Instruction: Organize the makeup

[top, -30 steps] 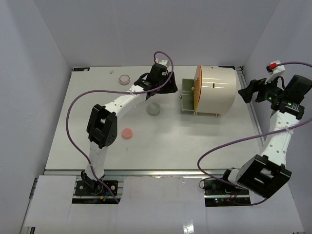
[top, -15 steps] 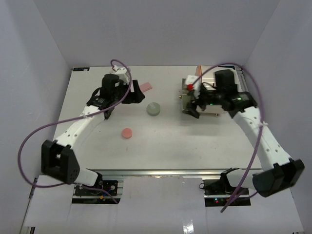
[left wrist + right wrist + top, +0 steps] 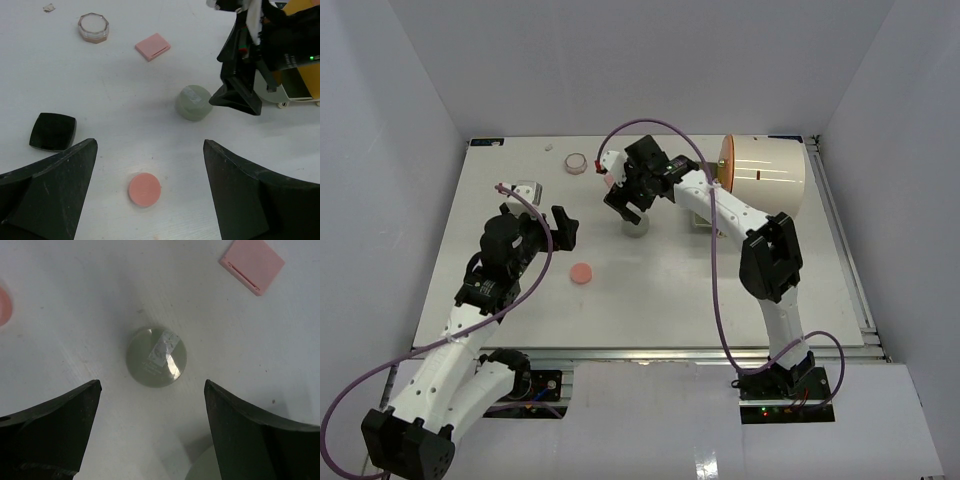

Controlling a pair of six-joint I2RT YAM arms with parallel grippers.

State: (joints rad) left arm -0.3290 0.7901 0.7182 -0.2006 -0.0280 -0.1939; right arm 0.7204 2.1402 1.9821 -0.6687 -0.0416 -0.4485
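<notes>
black fingers (image 3: 60, 430) of the right claw (image 3: 152, 385) stand spread wide, with nothing gripped between them. it hangs straight over the grey-green round compact (image 3: 156, 356), which sits on the white bench (image 3: 75, 300) centred in the gap, a shiny label on its lid. in the left wrist view one fingertip comes down just beside that compact on its right; whether it touches, i can't tell. past the compact, up and to the right in the right wrist view, the pink rectangular pad (image 3: 251, 265) lies flat and apart from it.

over to the left claw (image 3: 150, 144): spread wide too, empty, held above the bench. the pink disc (image 3: 145, 189) lies flat on the bench, showing between the two fingers, touched by neither. just off the finger on the left of that view sits a black compact (image 3: 52, 131), square with rounded corners, shut and lying flat. further out, the small round jar (image 3: 93, 27) with a pale lid stands near the far edge, well apart from the rest. at the far right the cream drum case (image 3: 767, 178) lies on its side, orange front turned towards the middle of the bench.
</notes>
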